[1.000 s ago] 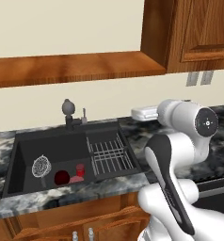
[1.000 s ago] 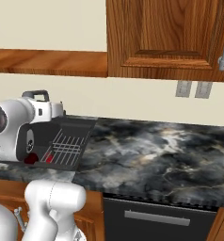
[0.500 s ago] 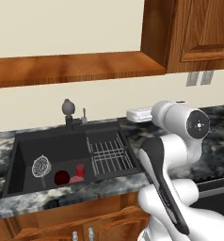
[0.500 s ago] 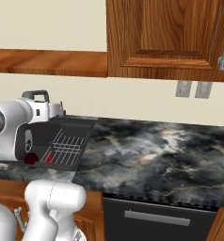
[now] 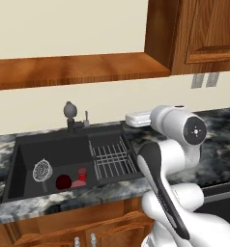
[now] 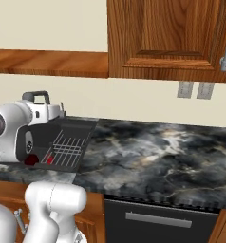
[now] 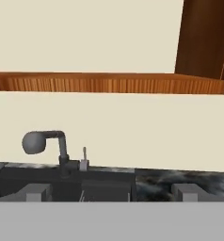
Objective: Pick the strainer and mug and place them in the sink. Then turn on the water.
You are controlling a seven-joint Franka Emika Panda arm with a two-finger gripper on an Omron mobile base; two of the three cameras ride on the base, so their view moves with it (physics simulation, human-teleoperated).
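The white arm (image 5: 172, 159) rises close to the base cameras, its hand raised above the dark marbled counter (image 6: 153, 161) at the right end of the sink (image 5: 25, 159). The gripper (image 7: 112, 192) points toward the back wall, its two finger tips (image 7: 37, 192) standing far apart with nothing between them. In the left base view the black basin lies just beyond the counter's front edge. The silvery wire-mesh strainer (image 5: 42, 170) rests on the basin floor toward its left side. The dark maroon mug (image 5: 64, 182) sits just to the strainer's right and a little nearer the front. A smaller, brighter red thing (image 5: 81, 174) stands just right of the mug. Right of these, the ribbed wire rack (image 5: 112, 159) fills the sink's right section. At the back rim the dark faucet (image 5: 70, 116) stands with its round head up, and a small pale lever (image 7: 84, 157) stands beside its base; no blue stream runs from the spout. Behind it is the cream wall, with a wooden shelf (image 5: 78, 70) above it and wooden cabinets (image 6: 167, 38) to the right. Two wall outlets (image 6: 194, 89) sit below the cabinets.
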